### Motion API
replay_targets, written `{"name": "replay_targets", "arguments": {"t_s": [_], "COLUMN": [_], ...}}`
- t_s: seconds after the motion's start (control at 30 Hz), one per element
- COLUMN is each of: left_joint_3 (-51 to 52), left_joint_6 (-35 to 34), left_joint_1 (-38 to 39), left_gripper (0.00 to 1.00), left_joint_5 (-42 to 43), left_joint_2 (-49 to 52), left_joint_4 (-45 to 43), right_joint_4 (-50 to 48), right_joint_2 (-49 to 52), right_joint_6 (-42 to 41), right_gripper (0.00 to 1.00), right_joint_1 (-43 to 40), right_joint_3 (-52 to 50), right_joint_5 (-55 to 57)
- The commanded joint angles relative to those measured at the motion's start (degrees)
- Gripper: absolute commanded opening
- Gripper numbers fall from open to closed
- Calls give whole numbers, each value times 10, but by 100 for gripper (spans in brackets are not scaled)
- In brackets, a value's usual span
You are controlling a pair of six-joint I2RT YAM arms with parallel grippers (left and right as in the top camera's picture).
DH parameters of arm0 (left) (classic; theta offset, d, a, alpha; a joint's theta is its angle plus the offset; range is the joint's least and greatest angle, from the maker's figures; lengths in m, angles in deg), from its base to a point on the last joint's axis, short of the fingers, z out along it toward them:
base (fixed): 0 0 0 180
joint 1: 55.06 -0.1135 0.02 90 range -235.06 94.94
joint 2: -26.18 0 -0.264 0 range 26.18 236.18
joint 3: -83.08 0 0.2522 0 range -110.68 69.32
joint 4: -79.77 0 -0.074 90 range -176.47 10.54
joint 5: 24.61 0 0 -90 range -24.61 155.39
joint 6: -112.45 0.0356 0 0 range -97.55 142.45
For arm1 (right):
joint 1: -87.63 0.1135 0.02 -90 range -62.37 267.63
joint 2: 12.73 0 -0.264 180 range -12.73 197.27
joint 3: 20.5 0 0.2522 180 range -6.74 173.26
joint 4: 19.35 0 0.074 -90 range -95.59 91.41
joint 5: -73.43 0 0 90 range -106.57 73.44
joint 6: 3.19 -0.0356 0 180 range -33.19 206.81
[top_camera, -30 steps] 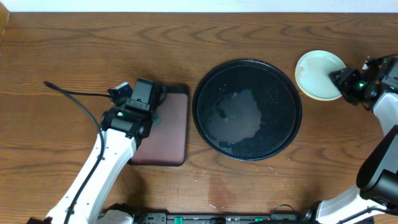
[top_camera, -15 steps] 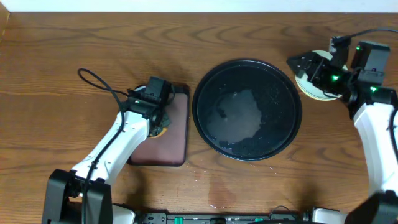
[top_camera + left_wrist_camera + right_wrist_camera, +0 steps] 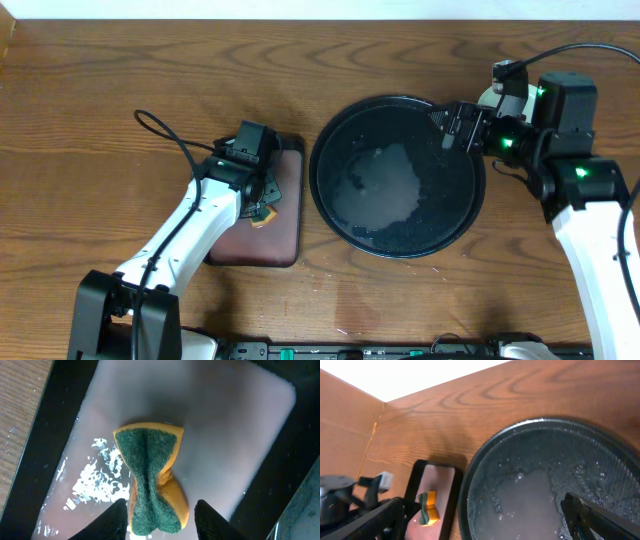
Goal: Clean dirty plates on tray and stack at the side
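Observation:
The black tray (image 3: 317, 190) sits mid-table, wet with foam and with no plate on it; it also fills the right wrist view (image 3: 466, 491). Only a pale sliver of the plates (image 3: 486, 98) shows off the tray's upper right, the rest hidden under my right arm. My right gripper (image 3: 452, 126) is wide open and empty above the tray's right side (image 3: 492, 521). My left gripper (image 3: 262, 207) is open over the maroon tray. A yellow sponge with a green pad (image 3: 151, 482) lies creased between its fingers (image 3: 162, 519), untouched.
The maroon rectangular tray (image 3: 285, 232) with a black rim lies left of the black tray, wet with foam flecks (image 3: 97, 477). The sponge on it shows in the right wrist view (image 3: 427, 508). A black cable (image 3: 160, 135) loops over the table by the left arm.
My right arm has swung left from the plates to above the black tray's right rim. My left gripper has come down on the maroon tray and the sponge now lies between open fingers.

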Motion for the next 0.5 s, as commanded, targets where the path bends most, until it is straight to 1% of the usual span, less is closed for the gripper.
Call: {"name": "replay_targets", "arguments": {"t_s": [0.0,0.13,0.17,0.2,0.27,0.47], "left_joint_3": [-16,-57,-67,-74,-82,-82], "left_joint_6": [33,47,47,47,47,48], "left_joint_1": [-3,-3,-3,-3,-3,-3], "left_gripper": [45,47,51,53,56,58], "left_joint_5": [2,2,2,2,4,7], "left_joint_2": [-12,-70,-92,-113,-160,-334], "left_joint_4": [6,49,63,75,104,196], "right_joint_4": [9,45,62,78,118,244], "right_joint_2": [-44,-96,-111,-122,-145,-218], "right_joint_6": [39,57,74,83,100,122], "right_gripper": [99,99,99,99,99,99], "right_joint_1": [12,12,12,12,12,15], "right_joint_3": [3,3,3,3,3,3], "right_joint_5": [5,14,15,21,40,102]}}
